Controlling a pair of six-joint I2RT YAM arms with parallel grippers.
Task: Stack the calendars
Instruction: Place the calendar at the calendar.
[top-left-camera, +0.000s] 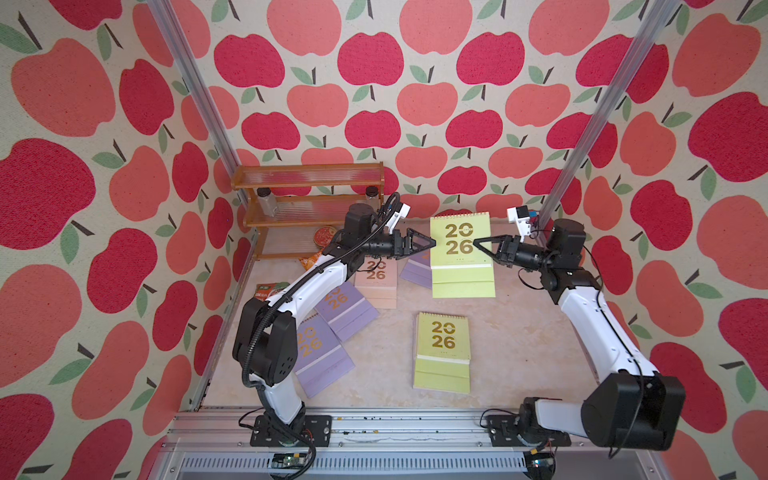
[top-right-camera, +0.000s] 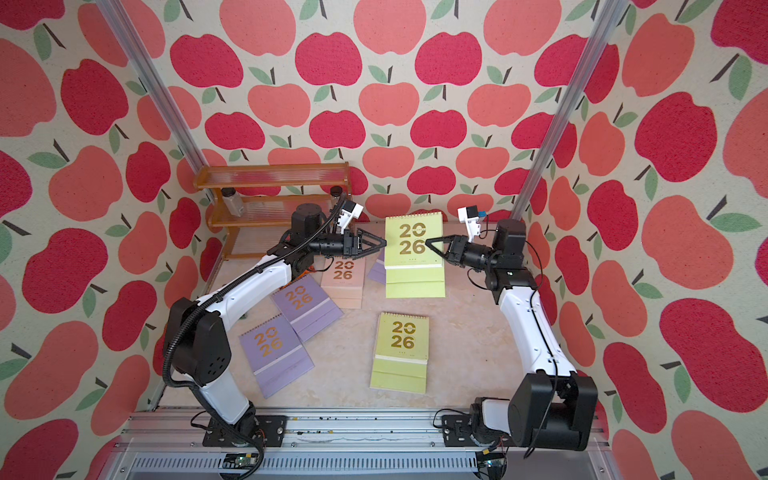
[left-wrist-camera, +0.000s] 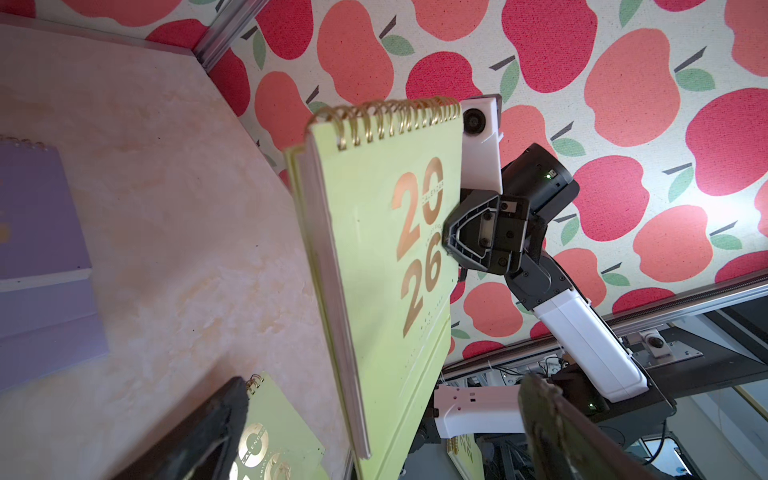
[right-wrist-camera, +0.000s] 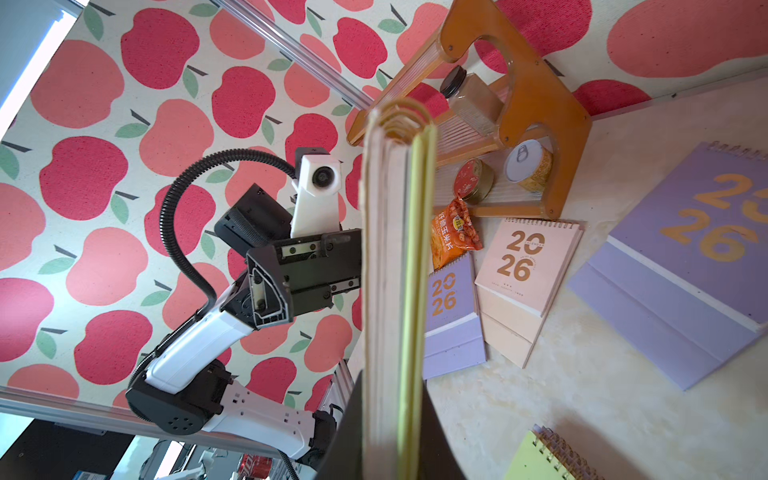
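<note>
Both arms reached inward with forearms level, their tips facing each other. The left end effector (top-left-camera: 428, 244) stood wide open. The right end effector (top-left-camera: 478, 243) was clamped on a yellow-green calendar (top-left-camera: 462, 276).

The calendar (left-wrist-camera: 374, 270) in the right fingers (left-wrist-camera: 478, 204) is matt yellow-green card, its numerals (left-wrist-camera: 409, 220) glossy gold foil, its rings (left-wrist-camera: 386, 124) shiny gold wire. The fingers are matt black plastic. Under them the counter (top-left-camera: 519, 332) looks smooth, marbled. Beyond them, the shelf (right-wrist-camera: 536, 104) is orange-brown wood with clear ribbed panels.
</note>
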